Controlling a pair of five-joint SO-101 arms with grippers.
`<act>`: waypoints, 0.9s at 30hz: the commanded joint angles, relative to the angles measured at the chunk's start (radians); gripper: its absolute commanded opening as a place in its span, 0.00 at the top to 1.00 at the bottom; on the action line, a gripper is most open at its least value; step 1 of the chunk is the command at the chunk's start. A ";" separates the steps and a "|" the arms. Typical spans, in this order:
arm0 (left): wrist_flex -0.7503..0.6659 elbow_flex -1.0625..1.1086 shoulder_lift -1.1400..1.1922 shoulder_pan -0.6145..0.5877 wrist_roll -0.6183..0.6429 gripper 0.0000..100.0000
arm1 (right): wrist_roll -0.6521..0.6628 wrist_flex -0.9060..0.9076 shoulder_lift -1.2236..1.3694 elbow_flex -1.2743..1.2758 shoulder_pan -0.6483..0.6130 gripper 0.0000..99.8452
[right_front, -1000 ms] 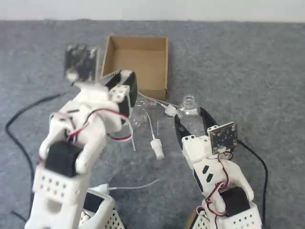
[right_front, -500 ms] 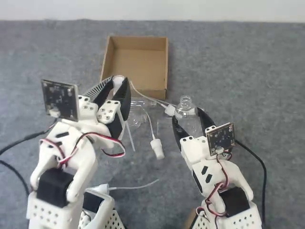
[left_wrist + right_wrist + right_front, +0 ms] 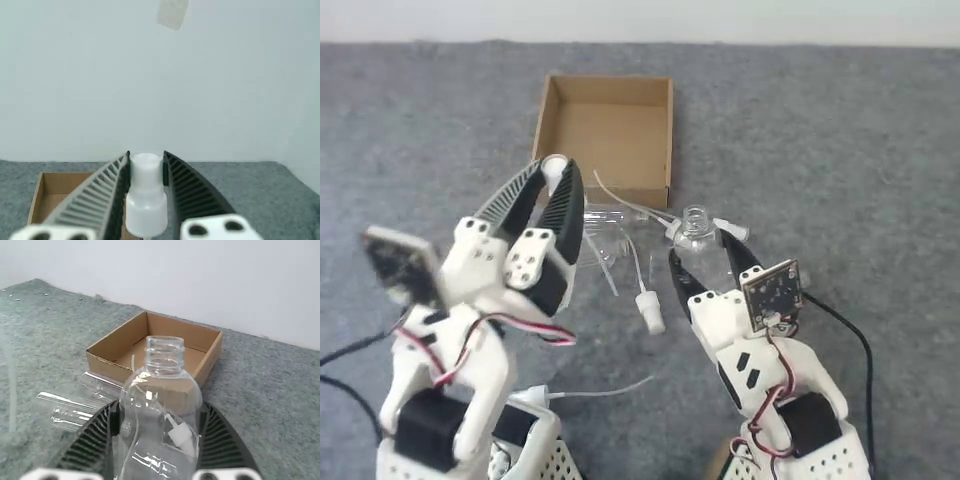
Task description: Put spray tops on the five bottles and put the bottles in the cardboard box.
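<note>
High view, logged from the near edge outward. Toward 6 o'clock on the desk point(image 3: 860, 150) a loose spray top point(image 3: 650, 311) is noted lying flat, just at 8 o'clock of the right tool point(image 3: 701, 245). The right tool is seen pinching a clear bottle point(image 3: 160, 405) across its body. The bottle is held upright, long axis vertical, open neck uppermost and uncapped. At least two lying bottles point(image 3: 603, 238) are recorded on their sides at 9 o'clock of it, between the two tools. Farther out, the left tool point(image 3: 554, 172) is found clamped on the held spray top point(image 3: 146, 200), the cap gripped between the fingertips. Its dip tube cannot be traced with certainty. The deciding relation: the held spray top lies at about 10 o'clock from the bottle's neck, well apart. A crossing toward 4 o'clock and an alignment over the vertical neck is therefore judged to be called for, the left tool being the one to travel. Farthest, at 12 o'clock, the cardboard box point(image 3: 610, 135) stands open with no bottle in it.
</note>
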 commanded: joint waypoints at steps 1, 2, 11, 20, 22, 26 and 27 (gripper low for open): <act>-0.038 0.022 -0.087 0.002 0.012 0.99 | 0.014 0.002 -0.016 -0.021 -0.028 0.96; -0.038 0.033 -0.100 0.002 0.012 0.99 | 0.014 0.004 -0.016 -0.021 -0.030 0.96; -0.092 0.133 -0.160 -0.006 0.012 0.99 | 0.037 0.005 -0.016 -0.025 -0.022 0.96; -0.086 0.139 -0.262 -0.075 0.012 0.99 | 0.069 0.030 -0.016 -0.025 -0.030 0.96; -0.086 0.142 -0.281 -0.098 0.014 0.99 | 0.069 0.053 -0.018 -0.040 -0.030 0.96; -0.092 0.177 -0.316 -0.103 0.014 0.99 | 0.068 0.061 -0.018 -0.049 -0.030 0.96; -0.092 0.182 -0.324 -0.103 0.014 0.99 | 0.066 0.061 -0.018 -0.051 -0.030 0.96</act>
